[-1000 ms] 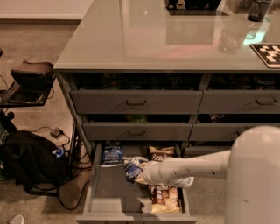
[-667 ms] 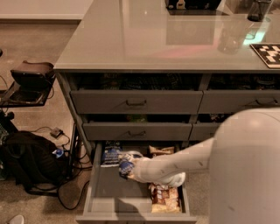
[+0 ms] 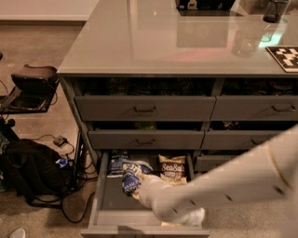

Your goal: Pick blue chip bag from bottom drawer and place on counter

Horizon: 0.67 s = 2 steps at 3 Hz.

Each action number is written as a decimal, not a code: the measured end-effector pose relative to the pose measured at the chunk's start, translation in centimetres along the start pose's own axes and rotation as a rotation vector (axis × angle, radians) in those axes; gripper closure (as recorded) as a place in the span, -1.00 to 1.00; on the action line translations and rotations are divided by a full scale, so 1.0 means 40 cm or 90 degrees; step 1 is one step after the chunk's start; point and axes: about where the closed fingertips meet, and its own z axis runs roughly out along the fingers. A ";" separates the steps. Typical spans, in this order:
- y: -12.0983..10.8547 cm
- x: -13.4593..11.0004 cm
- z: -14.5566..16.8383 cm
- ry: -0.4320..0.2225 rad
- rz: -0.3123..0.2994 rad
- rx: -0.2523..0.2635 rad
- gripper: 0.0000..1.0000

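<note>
The bottom drawer (image 3: pixel 111 197) is pulled open at the foot of the cabinet. My gripper (image 3: pixel 136 189) reaches into it from the right on a long white arm (image 3: pixel 223 186). It is shut on the blue chip bag (image 3: pixel 131 178), which stands tilted above the drawer floor. A second look-alike blue bag (image 3: pixel 118 162) lies at the drawer's back left. A tan "Sea Salt" bag (image 3: pixel 172 168) lies at the back right. The counter (image 3: pixel 153 42) spreads above the drawers.
Grey drawers with dark bar handles (image 3: pixel 145 109) sit above the open one. On the counter stand a clear glass (image 3: pixel 244 36), a dark cup (image 3: pixel 274 9) and a checkered tag (image 3: pixel 285 56). A black backpack (image 3: pixel 28 173), cables and a low stand (image 3: pixel 32 80) occupy the floor at left.
My arm has swung left and forward over the drawer, covering the front tan bag. The blue chip bag has moved a little left with the gripper.
</note>
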 end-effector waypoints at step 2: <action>0.013 -0.003 -0.173 -0.102 0.127 0.053 1.00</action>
